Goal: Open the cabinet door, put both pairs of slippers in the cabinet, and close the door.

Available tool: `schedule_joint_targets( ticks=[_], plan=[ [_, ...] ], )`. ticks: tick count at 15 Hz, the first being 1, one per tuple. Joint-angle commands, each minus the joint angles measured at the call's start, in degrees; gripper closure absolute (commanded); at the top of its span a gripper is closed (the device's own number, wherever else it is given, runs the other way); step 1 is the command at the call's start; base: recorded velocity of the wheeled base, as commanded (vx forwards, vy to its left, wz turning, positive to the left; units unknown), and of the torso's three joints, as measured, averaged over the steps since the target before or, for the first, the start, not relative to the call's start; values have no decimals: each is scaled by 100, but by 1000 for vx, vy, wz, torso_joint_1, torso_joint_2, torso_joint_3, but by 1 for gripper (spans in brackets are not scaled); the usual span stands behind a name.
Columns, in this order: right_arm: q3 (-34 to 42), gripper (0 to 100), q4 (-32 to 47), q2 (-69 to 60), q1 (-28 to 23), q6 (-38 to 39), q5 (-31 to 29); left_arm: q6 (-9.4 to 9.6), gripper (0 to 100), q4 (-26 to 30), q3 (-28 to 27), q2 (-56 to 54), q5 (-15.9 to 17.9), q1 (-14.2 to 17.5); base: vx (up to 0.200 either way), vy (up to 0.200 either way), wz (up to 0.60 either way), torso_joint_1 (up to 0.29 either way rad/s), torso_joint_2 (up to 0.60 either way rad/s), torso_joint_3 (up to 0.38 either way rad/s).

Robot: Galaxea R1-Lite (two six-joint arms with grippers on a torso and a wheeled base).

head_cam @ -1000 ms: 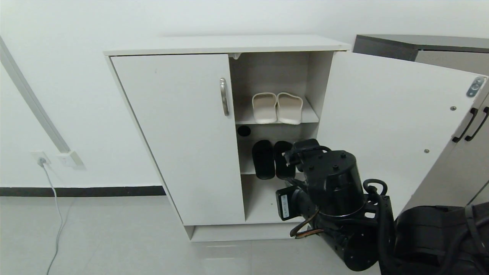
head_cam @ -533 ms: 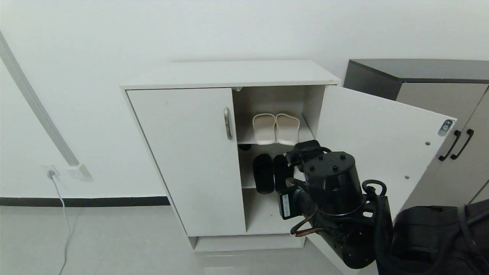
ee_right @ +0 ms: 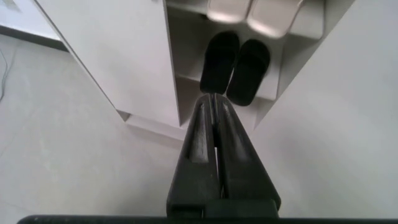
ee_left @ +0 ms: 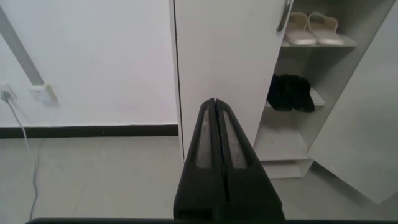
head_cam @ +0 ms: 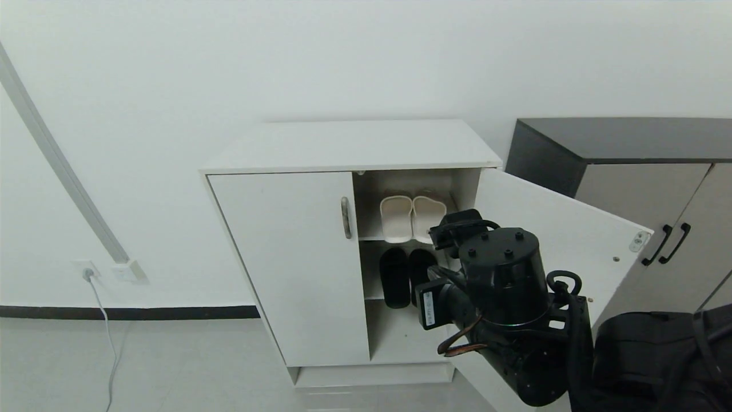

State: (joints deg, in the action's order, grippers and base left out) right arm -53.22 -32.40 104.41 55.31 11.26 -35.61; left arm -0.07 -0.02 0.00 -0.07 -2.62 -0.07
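- White wall (head_cam: 286, 57) and grey tiled floor (head_cam: 143, 366) meet at a black skirting strip (head_cam: 126, 312); the white cabinet (head_cam: 349, 143) stands against the wall.
- Its left door (head_cam: 286, 257) is shut, with the metal handle (head_cam: 345, 217) at that door's 3 o'clock edge. The right door (head_cam: 549, 229) is swung open.
- White slippers (head_cam: 412, 217) sit side by side on the upper shelf. The black slippers (head_cam: 403, 274) are on the shelf at 6 o'clock from them.
- The right arm (head_cam: 503, 286) stands before the open bay, covering part of the black pair.
- Left claw (ee_left: 215, 102): fingers pressed together, holding nothing.
- Right claw (ee_right: 215, 98): closed tight, also empty.
- A dark cabinet (head_cam: 629, 143) stands at 3 o'clock from the white one.
- A wall socket (head_cam: 86, 269) with a hanging cable (head_cam: 108, 332) is at 8 o'clock.
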Motion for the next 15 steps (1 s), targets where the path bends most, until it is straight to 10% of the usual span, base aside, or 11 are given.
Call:
schedule_joint_targets(
  ticks=[1,15],
  plan=[
    [23,100,-3,-53,6,-1,1,-1,100,-6,0,7,-2,7,0,0,0,183,-491,-320],
    [-13,100,-3,-105,-38,-19,1,51,100,2,0,7,16,-1,0,0,0,225,-543,-323]
  ],
)
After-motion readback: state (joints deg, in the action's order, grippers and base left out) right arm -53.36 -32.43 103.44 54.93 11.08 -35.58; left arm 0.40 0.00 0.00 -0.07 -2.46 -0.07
